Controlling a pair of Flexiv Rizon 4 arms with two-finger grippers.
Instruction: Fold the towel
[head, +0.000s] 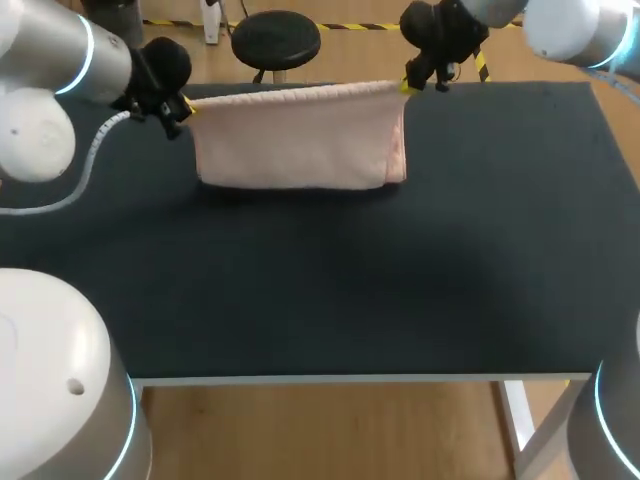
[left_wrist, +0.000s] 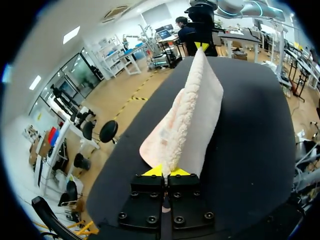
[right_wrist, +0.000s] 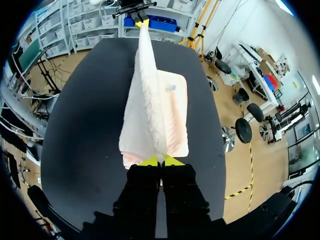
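Holding the pink towel (head: 300, 140) up by its top edge at the far side of the table (head: 300, 300), head view: left gripper (head: 186, 106) pinches one upper corner, right gripper (head: 408, 87) the other; cloth hangs taut between them, lower part resting on the table. Left wrist view: yellow tips pressed together on the towel edge; cloth runs ahead as a raised ridge to the other gripper. Right wrist view: same pinch on the edge; one layer lies flat beside the ridge. Judgement: fold roughly midway; edge lifted, not yet laid over and released; smoothing and any second fold left.
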